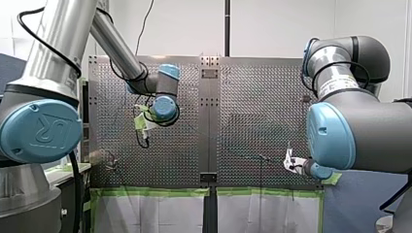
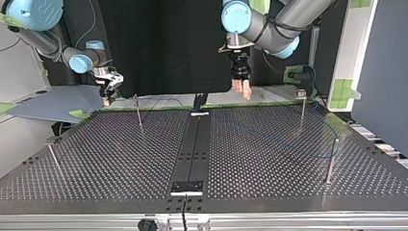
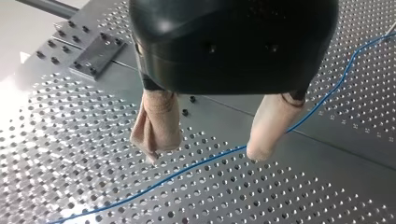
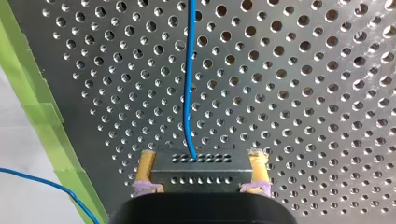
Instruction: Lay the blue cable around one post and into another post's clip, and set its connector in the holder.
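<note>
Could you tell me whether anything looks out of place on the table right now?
Nothing looks damaged. One oddity: in the right wrist view, a stretch of the blue cable runs beyond the green tape edging the table.

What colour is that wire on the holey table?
The cable is blue; right wrist view shows it best.

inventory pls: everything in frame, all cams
table: 1, silver, perforated
black centre strip: 1, black, down the table's middle
posts: 4, thin metal, upright, two each side of the strip
connector: 1, dark grey, held between yellow pads
blue cable: 1, blue, runs from the connector across the table
green tape: strips, green, table edge nearest the arms
left arm: 1, silver and blue
right arm: 1, grey and blue
left end effector: 1, black, beige pads, open above the cable
right end effector: 1, yellow pads, shut on the connector
</note>
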Tool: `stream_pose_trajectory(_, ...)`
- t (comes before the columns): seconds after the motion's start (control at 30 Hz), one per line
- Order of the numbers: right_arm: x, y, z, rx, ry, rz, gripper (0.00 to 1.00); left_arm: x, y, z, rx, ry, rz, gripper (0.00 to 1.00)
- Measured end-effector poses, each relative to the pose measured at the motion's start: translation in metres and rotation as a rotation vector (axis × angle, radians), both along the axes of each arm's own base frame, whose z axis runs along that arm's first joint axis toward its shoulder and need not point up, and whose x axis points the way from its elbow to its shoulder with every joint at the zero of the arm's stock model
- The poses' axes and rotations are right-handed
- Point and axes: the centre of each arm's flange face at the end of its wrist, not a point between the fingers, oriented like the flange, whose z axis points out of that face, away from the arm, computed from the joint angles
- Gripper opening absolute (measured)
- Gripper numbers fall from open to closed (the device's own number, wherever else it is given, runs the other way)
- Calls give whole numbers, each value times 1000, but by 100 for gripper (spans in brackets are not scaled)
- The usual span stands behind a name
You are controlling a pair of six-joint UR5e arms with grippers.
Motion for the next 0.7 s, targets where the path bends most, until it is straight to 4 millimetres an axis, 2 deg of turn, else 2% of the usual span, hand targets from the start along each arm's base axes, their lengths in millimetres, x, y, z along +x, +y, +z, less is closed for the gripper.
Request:
stream_pose_trajectory(0.43,2,1,-2,2,0,4,0,-24,39,12,-50,-21,81,100)
stream_pose_trajectory(0.7,2,1,-2,2,0,4,0,-6,50,52,-109,-102,124,100)
